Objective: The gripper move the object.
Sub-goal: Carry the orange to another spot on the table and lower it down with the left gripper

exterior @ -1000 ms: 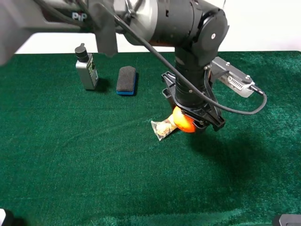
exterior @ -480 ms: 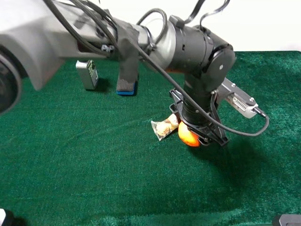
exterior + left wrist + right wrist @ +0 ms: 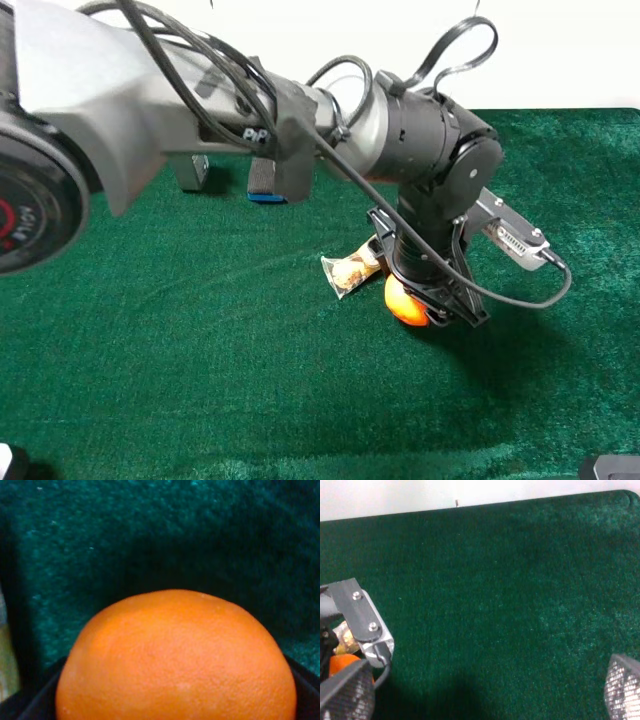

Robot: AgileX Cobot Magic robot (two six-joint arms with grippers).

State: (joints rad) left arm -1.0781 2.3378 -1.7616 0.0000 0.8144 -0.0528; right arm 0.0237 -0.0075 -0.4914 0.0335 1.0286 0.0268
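Exterior high: green felt tabletop [image 3: 150, 350] was pictured under white wall [image 3: 570, 50]. Orange [image 3: 404, 303] was gripped by left gripper [image 3: 428, 306], low near felt, just beside clear packet [image 3: 350, 271].
Left wrist: orange [image 3: 175, 655] was clamped between black jaws.
Right wrist: right gripper [image 3: 485, 695] was spread wide, nothing held.

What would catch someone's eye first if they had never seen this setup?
The bright orange stands out first, clamped in the black left gripper near the middle of the green cloth; it also fills most of the lower half of the left wrist view. Next comes the thick grey arm sweeping in from the upper left, with a clear packet lying just left of the fruit.
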